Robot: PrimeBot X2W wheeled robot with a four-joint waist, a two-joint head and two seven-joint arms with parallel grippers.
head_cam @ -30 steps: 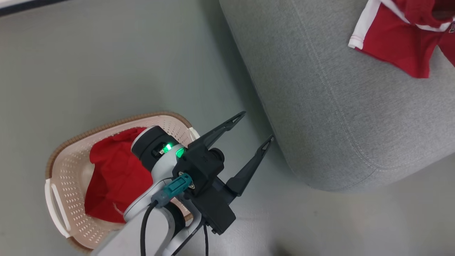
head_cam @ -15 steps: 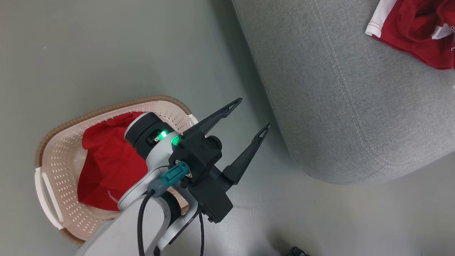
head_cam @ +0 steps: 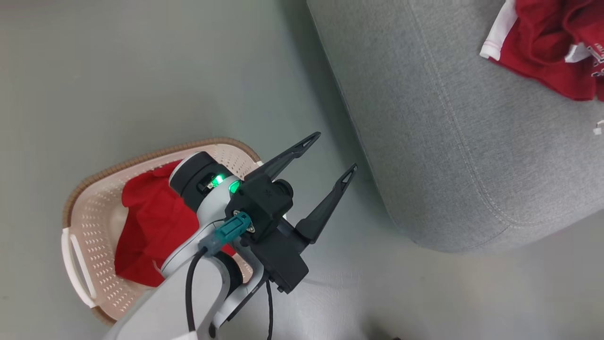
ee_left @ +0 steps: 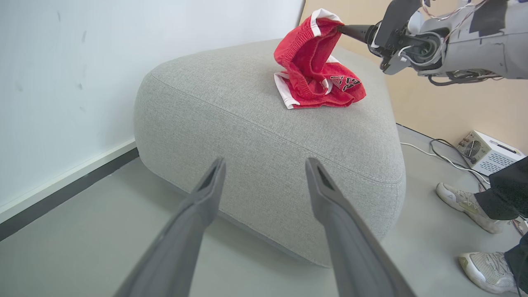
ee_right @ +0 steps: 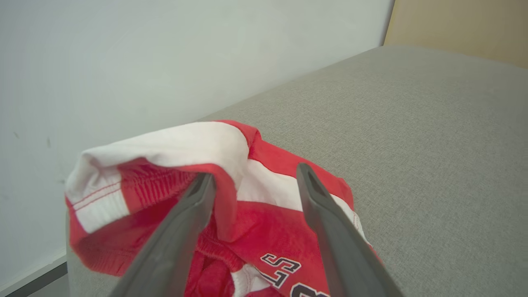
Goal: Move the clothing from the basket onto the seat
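Right, status: one piece of the clothing, the trimmed garment [ee_left: 313,70], is on top of the seat [ee_left: 264,123], well back from the rounded corner nearest the basket [head_cam: 82,210]. Our right gripper [ee_right: 255,173] has its fingers spread and pinches nothing, but a fold of the white-banded edge drapes over one finger and the fabric stands in a peak there. We read that as hung up, not held; it should slide off once the arm backs away.

Our left gripper [head_cam: 332,153] hangs over the floor [head_cam: 141,71] between basket and seat, fingers wide apart, empty.

The basket sits on the floor, near the seat's corner but apart from it. Inside is the plain red garment [head_cam: 144,226], bunched across most of the base. Part of it is hidden behind the left arm [head_cam: 188,283], and we can't tell if anything lies under it.

Handling, our call: light, limp, zero stiffness. It sags from any single pinch point and trails. Not fragile, not slippery. We'd take a raised ridge near the middle of the bunch, clear of the perforated walls, and grab a thick fold so all layers come up together. The basket looks light too, so a caught edge could drag it.
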